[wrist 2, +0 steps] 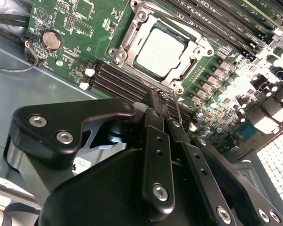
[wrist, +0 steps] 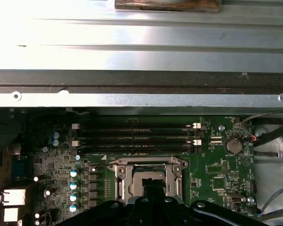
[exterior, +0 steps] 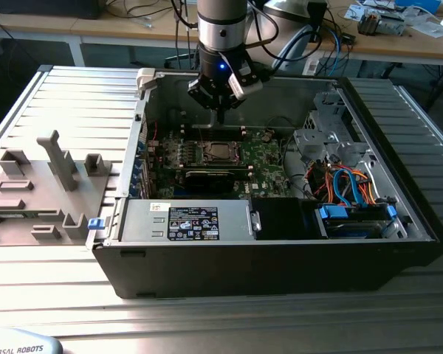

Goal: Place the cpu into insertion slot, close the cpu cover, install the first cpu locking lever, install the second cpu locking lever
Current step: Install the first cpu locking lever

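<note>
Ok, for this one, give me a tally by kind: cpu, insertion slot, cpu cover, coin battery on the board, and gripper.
cpu: 1
insertion slot: 1
cpu cover: 1
coin battery: 1
gripper: 1
Total: 5

One computer case is lying open on one counter, holding one motherboard. One cpu is sitting in one insertion slot. Two round coin batteries are not showing; just one is. Two blue cables are running beside the drive bay.
</note>
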